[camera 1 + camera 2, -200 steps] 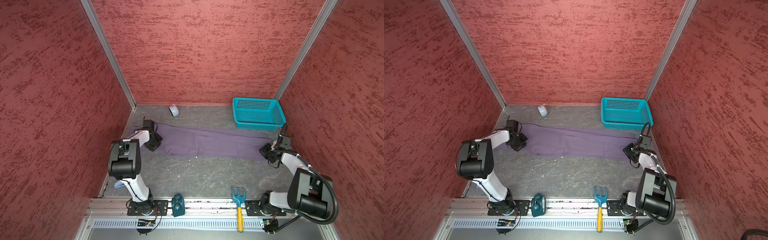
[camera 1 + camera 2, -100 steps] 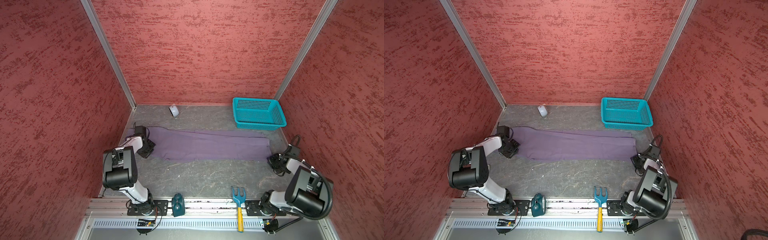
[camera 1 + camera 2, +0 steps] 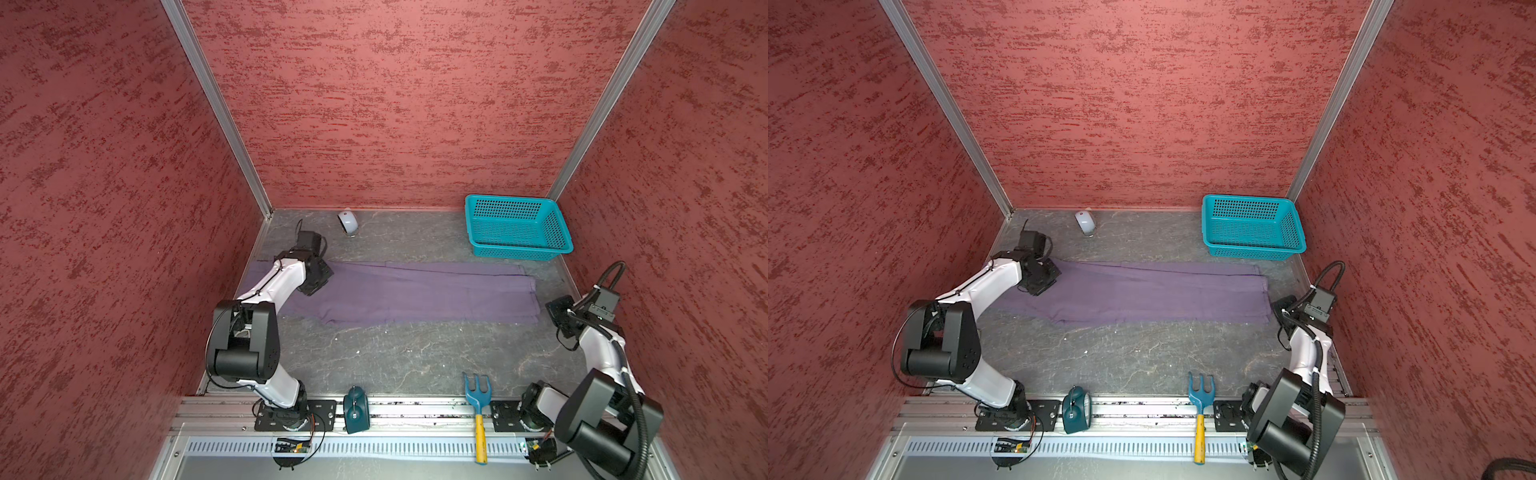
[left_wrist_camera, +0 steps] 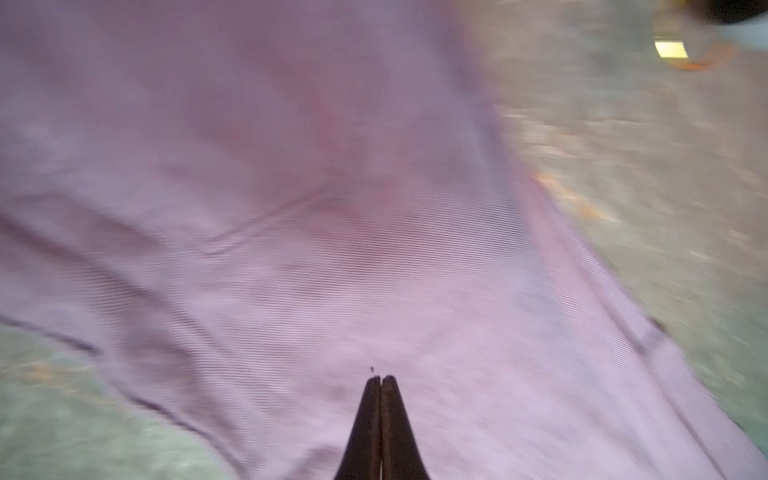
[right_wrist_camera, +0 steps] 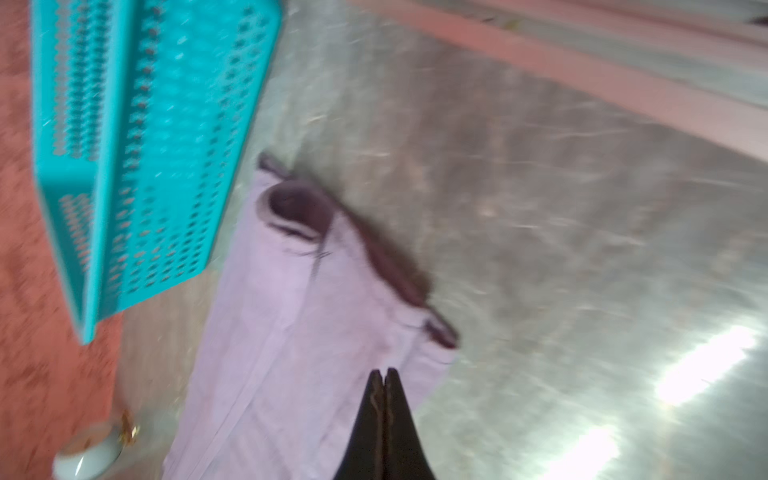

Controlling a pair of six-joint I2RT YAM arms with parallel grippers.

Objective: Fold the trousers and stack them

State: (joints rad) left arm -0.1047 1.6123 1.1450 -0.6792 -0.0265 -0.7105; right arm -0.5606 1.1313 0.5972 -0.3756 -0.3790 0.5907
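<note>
Gripping looks next: left pincer [image 4: 380,379] and right pincer [image 5: 384,372] both pinched shut, empty, at either end of the flat purple-grey cloth trousers [image 3: 415,293]; open wide, catch both hem layers, fold toward waistband.

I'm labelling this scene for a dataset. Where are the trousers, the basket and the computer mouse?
trousers [image 3: 415,297], in a top view, middle of the flat cloth.
basket [image 3: 519,251], in a top view, its front wall.
mouse [image 3: 348,221], in a top view, its white top.

Sharp top views, blurred wrist views
</note>
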